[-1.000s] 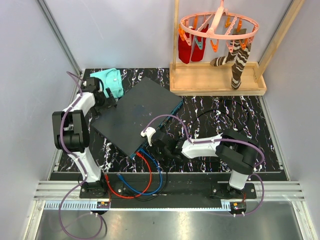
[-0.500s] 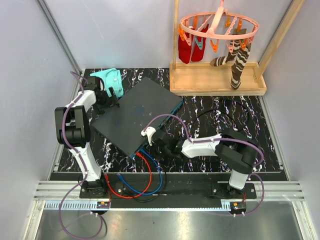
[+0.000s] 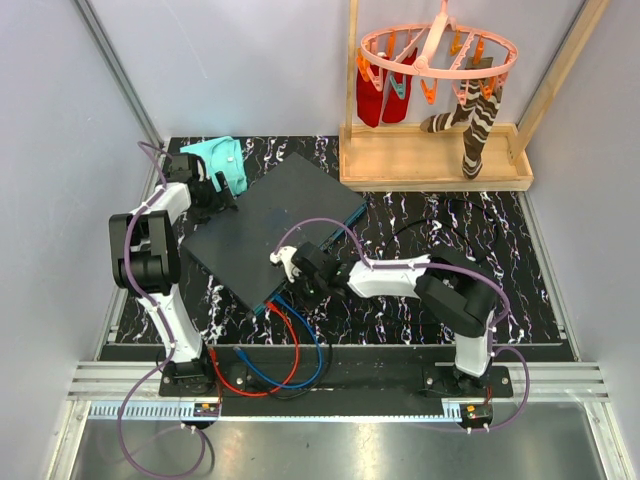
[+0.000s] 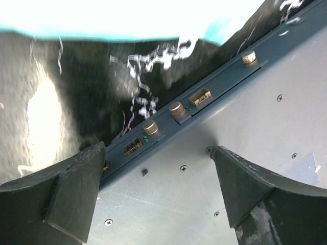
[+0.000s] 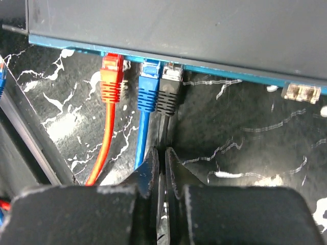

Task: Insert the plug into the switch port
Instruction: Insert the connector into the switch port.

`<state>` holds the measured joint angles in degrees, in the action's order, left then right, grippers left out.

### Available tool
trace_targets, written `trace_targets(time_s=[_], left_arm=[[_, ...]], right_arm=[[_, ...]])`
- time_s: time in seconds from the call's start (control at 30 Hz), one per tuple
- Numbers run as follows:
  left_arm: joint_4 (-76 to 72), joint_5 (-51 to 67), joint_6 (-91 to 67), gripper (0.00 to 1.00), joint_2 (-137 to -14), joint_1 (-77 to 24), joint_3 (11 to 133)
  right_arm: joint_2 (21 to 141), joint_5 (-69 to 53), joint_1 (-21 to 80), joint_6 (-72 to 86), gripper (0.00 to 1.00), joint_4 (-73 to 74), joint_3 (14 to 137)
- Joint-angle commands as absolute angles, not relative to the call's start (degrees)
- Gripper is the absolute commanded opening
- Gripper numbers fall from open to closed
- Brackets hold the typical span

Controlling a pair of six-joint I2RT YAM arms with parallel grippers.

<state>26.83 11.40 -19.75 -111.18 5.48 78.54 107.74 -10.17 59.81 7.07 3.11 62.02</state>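
Observation:
The switch [image 3: 265,225] is a flat dark grey box lying at an angle, its teal edge [image 5: 230,73] facing my right gripper. A red plug [image 5: 111,74], a blue plug [image 5: 149,84] and a black plug [image 5: 168,89] sit side by side in sockets on that edge. My right gripper [image 5: 163,158] is shut on the black cable just behind the black plug; it shows in the top view [image 3: 298,272] at the switch's near edge. My left gripper [image 4: 161,189] is open, its fingers [image 4: 66,189] spread wide over the switch's top [image 4: 168,219] at its far left corner [image 3: 215,195].
A folded teal cloth [image 3: 220,160] lies behind the left gripper. A wooden tray [image 3: 435,165] with a sock hanger [image 3: 435,50] stands at the back right. Red and blue cables [image 3: 285,350] loop toward the near edge. A small clear connector [image 5: 304,93] sits further right along the teal edge.
My right gripper has moved left and in toward the switch's teal edge with the black cable. My left arm shifted slightly toward the far corner, then held.

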Motion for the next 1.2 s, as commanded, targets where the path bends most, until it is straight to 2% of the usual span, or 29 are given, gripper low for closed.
trace_targets(time_s=[0.0, 0.13, 0.3, 0.33, 0.63, 0.77, 1.17], left_arm=[[35.7, 19.8, -22.9, 0.87, -112.8, 2.3, 74.8], [35.8, 19.2, -22.9, 0.87, -112.5, 2.2, 75.2], [35.8, 18.0, -22.8, 0.87, -112.4, 2.1, 75.1], [35.8, 17.8, -22.8, 0.87, -112.4, 2.1, 75.1], [35.9, 15.4, -22.6, 0.87, -112.4, 2.0, 75.1], [35.9, 15.0, -22.5, 0.87, -112.4, 2.0, 75.1], [35.9, 15.0, -22.6, 0.88, -112.9, 1.4, 75.4]], right_arm=[[111.1, -9.3, 57.1, 1.5, 0.0, -6.9, 70.5], [111.4, -10.9, 57.0, 1.3, 0.01, -0.9, 70.5], [107.1, -12.5, 55.9, 4.6, 0.16, 1.4, 65.1], [106.5, -12.8, 55.6, 5.6, 0.21, 2.0, 64.7], [102.0, -16.3, 53.4, 9.5, 0.32, 3.9, 64.5], [102.3, -20.0, 53.3, 10.5, 0.42, 3.8, 65.7], [108.5, -23.4, 52.7, 18.4, 0.36, -9.6, 62.7]])
